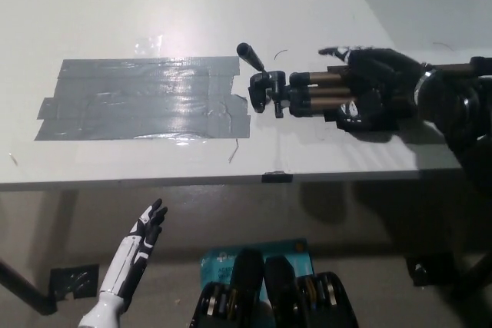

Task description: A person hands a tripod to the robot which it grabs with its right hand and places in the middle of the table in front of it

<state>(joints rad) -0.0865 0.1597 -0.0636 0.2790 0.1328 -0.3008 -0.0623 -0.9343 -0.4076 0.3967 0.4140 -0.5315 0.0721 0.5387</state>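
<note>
On the right half of the white table (115,5), the black right hand (373,90) is open around the tripod's folded legs, letting go of it. The legs run into the palm. The upper fingers (334,51) stretch out straight above the legs with a strip of table showing between, rather than curling tight, and the lower part of the hand sits under the legs, against the table.

The tripod lies on its side along the tabletop, head pointing toward the robot's left. Its legs are bronze-brown tubes with black collars, bundled together. The black head is just beside the right end of a wide patch of grey tape (142,97) stuck flat on the table; whether they touch is not clear. A thin handle (250,57) with a rounded black knob angles up and away from the head.

Below the table's near edge, the white left hand (144,240) hangs over the floor, fingers straight and holding nothing.
</note>
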